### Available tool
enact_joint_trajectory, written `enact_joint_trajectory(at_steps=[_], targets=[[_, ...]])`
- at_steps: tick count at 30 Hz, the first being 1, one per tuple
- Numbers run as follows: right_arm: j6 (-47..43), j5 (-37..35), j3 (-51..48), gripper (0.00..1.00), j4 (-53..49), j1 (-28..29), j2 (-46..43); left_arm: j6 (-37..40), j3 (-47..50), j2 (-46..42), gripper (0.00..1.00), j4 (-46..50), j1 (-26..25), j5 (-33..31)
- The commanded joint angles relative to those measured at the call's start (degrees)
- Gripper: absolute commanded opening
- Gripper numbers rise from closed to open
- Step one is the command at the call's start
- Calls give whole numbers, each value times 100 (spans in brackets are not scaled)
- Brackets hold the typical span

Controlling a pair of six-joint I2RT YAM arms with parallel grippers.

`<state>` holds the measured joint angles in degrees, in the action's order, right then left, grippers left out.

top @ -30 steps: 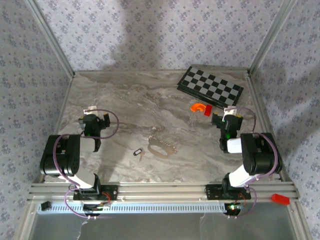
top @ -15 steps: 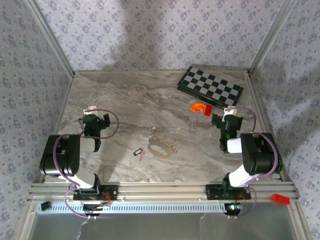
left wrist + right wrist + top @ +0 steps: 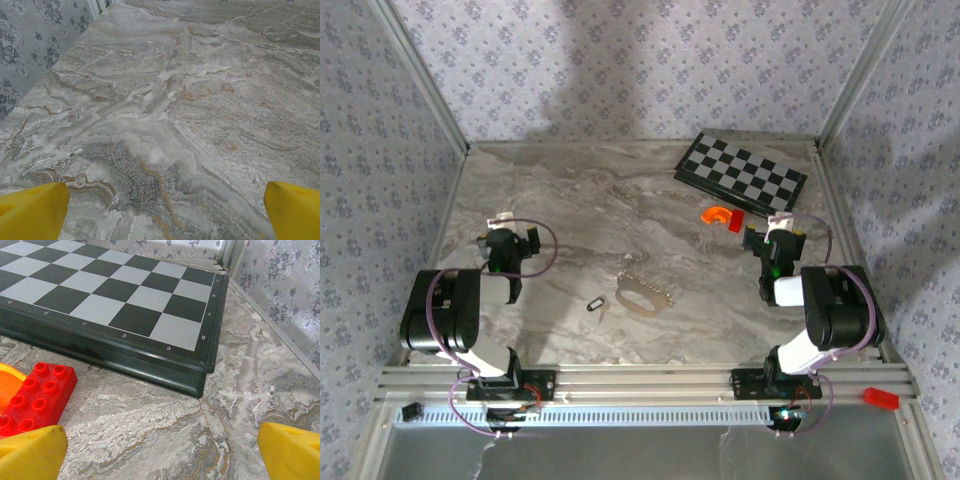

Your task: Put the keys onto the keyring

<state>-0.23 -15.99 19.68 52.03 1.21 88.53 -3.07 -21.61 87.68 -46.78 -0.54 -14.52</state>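
The key [image 3: 596,304] lies just left of the keyring [image 3: 642,293] on the desk [image 3: 580,200], nearer the left pincer [image 3: 508,238]; it and the right pincer [image 3: 772,238] gape wide, empty.

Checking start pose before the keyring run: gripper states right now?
Left gripper: open, fingers wide apart, holding nothing.
Right gripper: open, fingers wide apart, holding nothing.

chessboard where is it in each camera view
top external: chessboard lies far right on the table, near the back corner.
right wrist: it spans the upper left, just beyond the red brick.
left wrist: faces marble by the left wall instead.
shared landmark: the red brick, just in front of the board.
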Motion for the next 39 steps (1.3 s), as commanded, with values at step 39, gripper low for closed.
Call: enact_joint_trajectory(at_steps=[39], targets=[[-401, -919, 628, 100, -2371, 1162, -1750, -378, -713, -2030, 100, 2954, -397, -22]])
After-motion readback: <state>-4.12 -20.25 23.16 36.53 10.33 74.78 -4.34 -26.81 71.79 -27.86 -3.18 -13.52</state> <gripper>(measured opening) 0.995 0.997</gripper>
